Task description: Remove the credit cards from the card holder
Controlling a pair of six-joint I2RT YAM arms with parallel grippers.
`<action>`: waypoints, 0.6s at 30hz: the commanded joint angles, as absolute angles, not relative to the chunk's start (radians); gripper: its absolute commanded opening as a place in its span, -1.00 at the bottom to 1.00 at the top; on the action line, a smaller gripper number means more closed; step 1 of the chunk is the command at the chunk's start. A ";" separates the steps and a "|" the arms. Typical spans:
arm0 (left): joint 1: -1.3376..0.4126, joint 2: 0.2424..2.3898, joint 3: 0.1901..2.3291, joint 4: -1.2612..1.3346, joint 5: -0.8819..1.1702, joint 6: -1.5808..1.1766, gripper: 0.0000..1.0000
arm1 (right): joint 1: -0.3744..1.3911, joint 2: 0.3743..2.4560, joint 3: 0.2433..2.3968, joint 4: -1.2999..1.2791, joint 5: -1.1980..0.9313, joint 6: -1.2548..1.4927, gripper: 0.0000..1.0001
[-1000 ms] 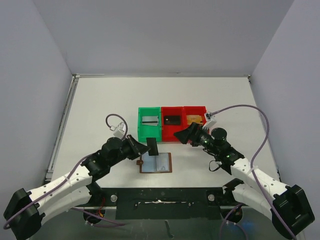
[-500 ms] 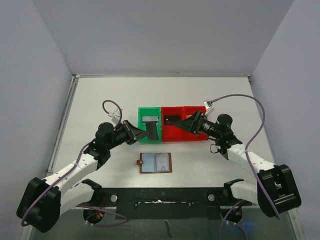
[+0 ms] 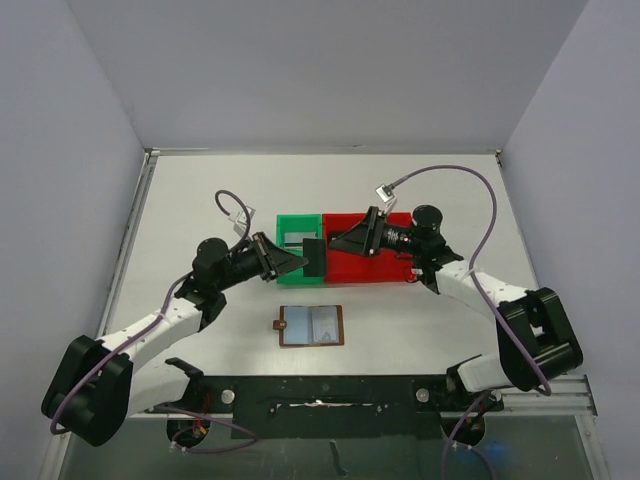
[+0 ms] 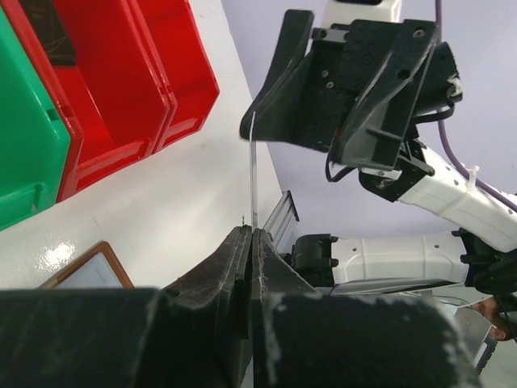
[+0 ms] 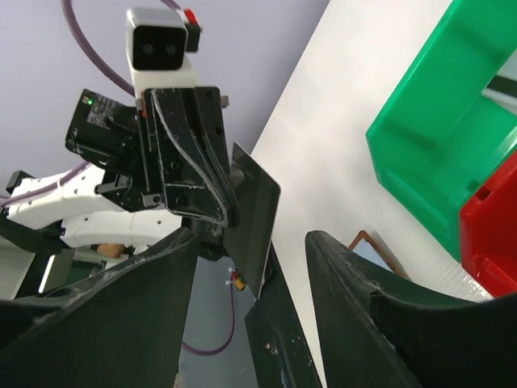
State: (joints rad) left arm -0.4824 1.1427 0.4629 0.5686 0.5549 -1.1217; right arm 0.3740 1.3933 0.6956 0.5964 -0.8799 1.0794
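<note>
Table (image 3: 200, 200): white, spread out before me | near centre: card holder (image 3: 311, 325) lies open on it, brown rim, pale panels up | farther, mid-table: green bin (image 3: 287, 262) at left end of my row | red bins (image 3: 350, 268): two, side by side right of green | holder and bins apart

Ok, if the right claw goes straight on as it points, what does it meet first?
Most likely the dark card pinched in the left claw; it stands between the right claw's parted fingers.
</note>
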 commanded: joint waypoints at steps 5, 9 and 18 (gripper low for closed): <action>-0.476 1.139 0.497 0.717 0.557 -1.134 -1.00 | 0.424 1.435 0.734 0.642 -0.913 1.094 0.00; -0.476 1.148 0.490 0.757 0.553 -1.159 -1.00 | 0.448 1.442 0.734 0.664 -0.922 1.108 -0.08; -0.476 1.150 0.476 0.772 0.552 -1.179 -1.00 | 0.465 1.442 0.723 0.705 -0.925 1.123 -0.20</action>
